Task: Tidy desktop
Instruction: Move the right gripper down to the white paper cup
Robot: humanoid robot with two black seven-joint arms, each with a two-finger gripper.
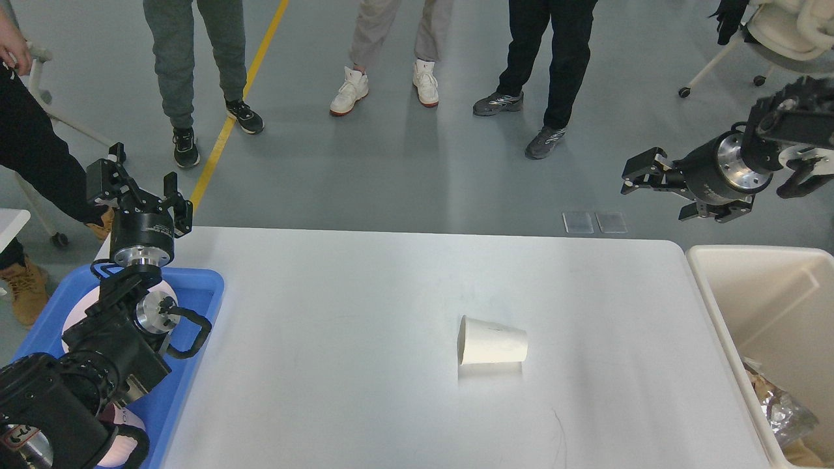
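Observation:
The desktop (339, 312) is a wide white table with rounded corners. A white paper cup (492, 341) lies on its side right of the middle, mouth to the left. My left gripper (138, 187) is open and empty, raised over the table's far left corner above the blue tray. My right gripper (655, 194) is open and empty, held high beyond the table's far right corner, above and left of the bin, pointing left.
A blue tray (199, 290) with white round items sits at the left edge under my left arm. A cream-white bin (702, 273) at the right holds crumpled paper and foil (778, 410). Several people stand beyond the far edge. A wheeled chair (782, 32) is at the top right.

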